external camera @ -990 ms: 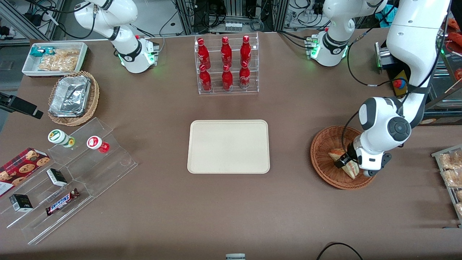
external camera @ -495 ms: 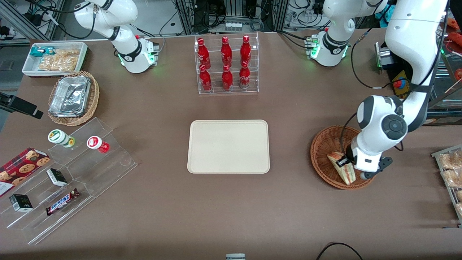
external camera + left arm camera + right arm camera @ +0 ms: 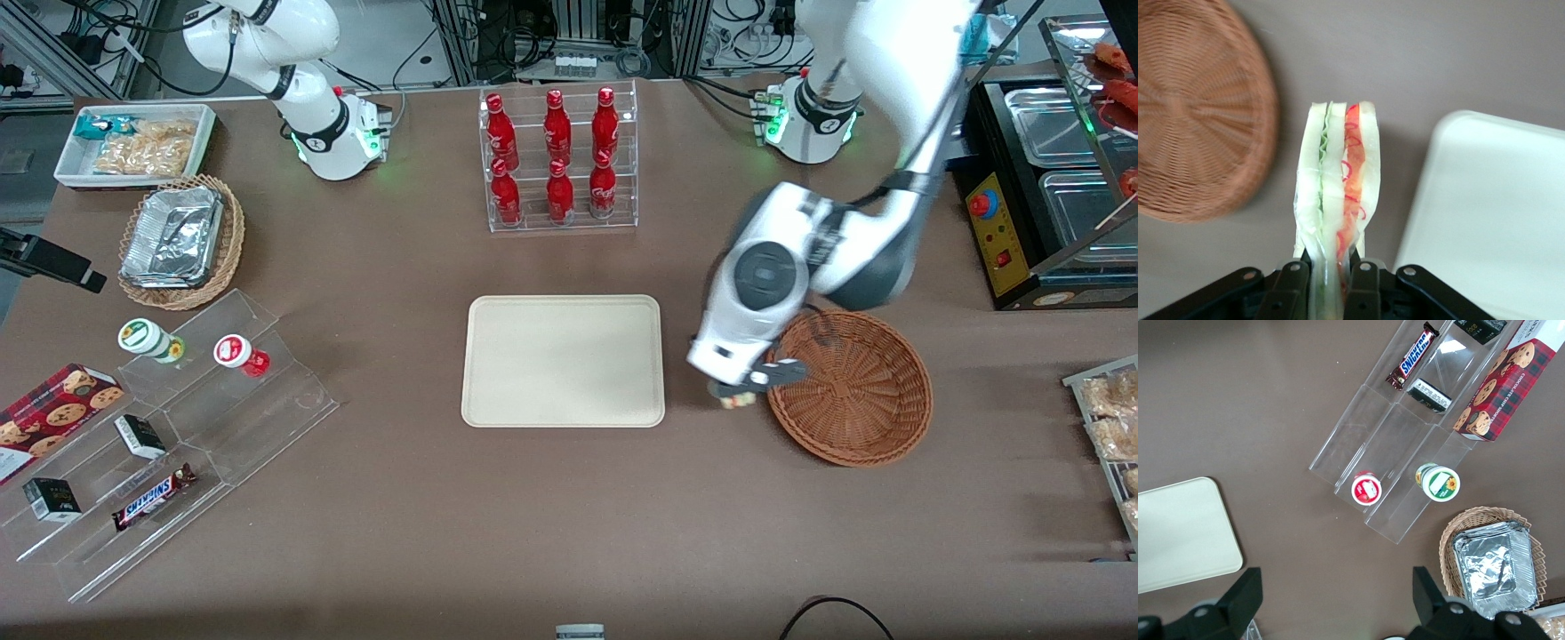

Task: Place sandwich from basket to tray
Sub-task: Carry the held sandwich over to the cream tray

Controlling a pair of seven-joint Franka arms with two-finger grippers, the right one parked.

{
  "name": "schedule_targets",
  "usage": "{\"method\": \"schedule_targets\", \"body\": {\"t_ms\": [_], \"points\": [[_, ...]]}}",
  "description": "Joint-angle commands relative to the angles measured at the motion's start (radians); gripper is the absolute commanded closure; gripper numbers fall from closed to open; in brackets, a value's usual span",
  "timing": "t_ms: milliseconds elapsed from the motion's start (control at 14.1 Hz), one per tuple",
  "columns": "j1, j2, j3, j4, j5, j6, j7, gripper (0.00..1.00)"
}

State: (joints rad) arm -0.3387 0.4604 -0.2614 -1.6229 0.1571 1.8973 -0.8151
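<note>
My left gripper (image 3: 736, 391) hangs above the bare table between the reddish-brown wicker basket (image 3: 853, 391) and the cream tray (image 3: 563, 360). It is shut on the sandwich (image 3: 1336, 180), a wedge of white bread with green and red filling in clear wrap; the fingers (image 3: 1365, 287) pinch its narrow end. In the front view only a small pale bit of the sandwich (image 3: 738, 403) shows under the gripper. The basket (image 3: 1191, 113) holds nothing and the tray (image 3: 1491, 213) is bare in the left wrist view.
A clear rack of red bottles (image 3: 558, 160) stands farther from the front camera than the tray. Stepped clear shelves with snacks (image 3: 169, 418), a light wicker basket of foil containers (image 3: 178, 240) and a white bin (image 3: 133, 142) lie toward the parked arm's end. Bagged pastries (image 3: 1111, 418) lie at the working arm's end.
The gripper lifted the sandwich out of the basket and carried it sideways toward the tray. The basket now holds nothing.
</note>
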Motion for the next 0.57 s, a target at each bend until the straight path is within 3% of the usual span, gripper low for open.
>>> {"method": "schedule_targets", "body": {"t_ms": [0,141,495], "points": [[-0.117,0.165,-0.005,0.188,-0.025,0.006,-0.032,0.80],[-0.198,0.268,-0.004,0.308,-0.088,0.067,-0.077,0.79],[-0.263,0.400,-0.002,0.367,-0.080,0.253,-0.125,0.76]]}}
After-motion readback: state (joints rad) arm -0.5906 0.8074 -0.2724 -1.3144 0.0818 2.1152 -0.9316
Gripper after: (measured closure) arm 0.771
